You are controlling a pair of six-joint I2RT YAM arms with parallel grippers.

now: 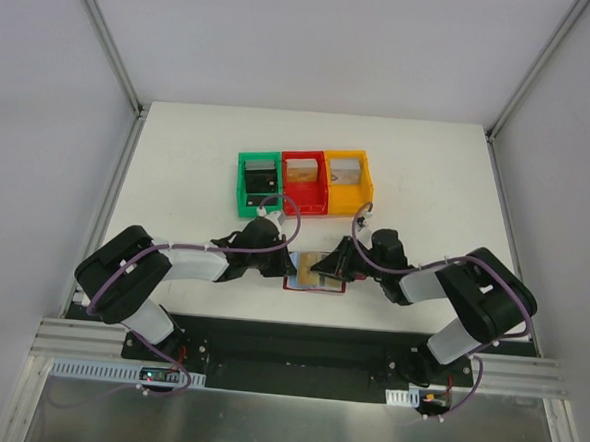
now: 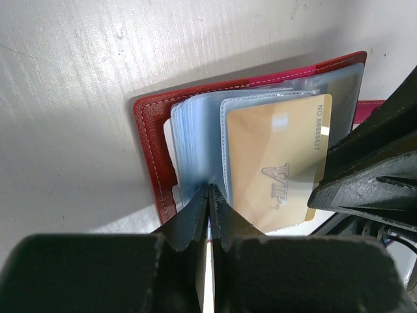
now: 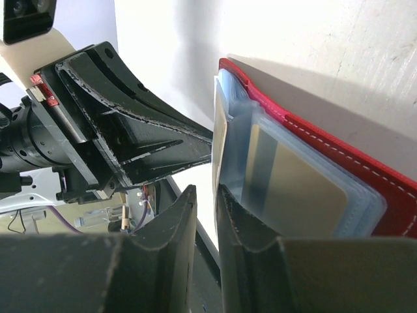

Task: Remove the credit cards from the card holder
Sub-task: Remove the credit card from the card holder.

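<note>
The dark red card holder (image 1: pixel 313 286) lies open on the table between my two grippers. In the left wrist view its red cover (image 2: pixel 151 140) frames pale blue-grey sleeves (image 2: pixel 199 140) and a tan card (image 2: pixel 277 166) marked VIP. My left gripper (image 2: pixel 212 189) is shut, pinching the near edge of a blue-grey sleeve. My right gripper (image 3: pixel 205 189) has its jaws a narrow gap apart. The edge of the card stack (image 3: pixel 219 140) stands at its mouth, against the right finger. A tan card face (image 3: pixel 303 195) shows in its sleeve beside the red cover (image 3: pixel 339 149).
Green (image 1: pixel 259 184), red (image 1: pixel 305 182) and orange (image 1: pixel 348 181) bins stand in a row just behind the holder. The two grippers (image 1: pixel 290 266) (image 1: pixel 338 269) face each other closely over it. The black base rail runs along the near table edge.
</note>
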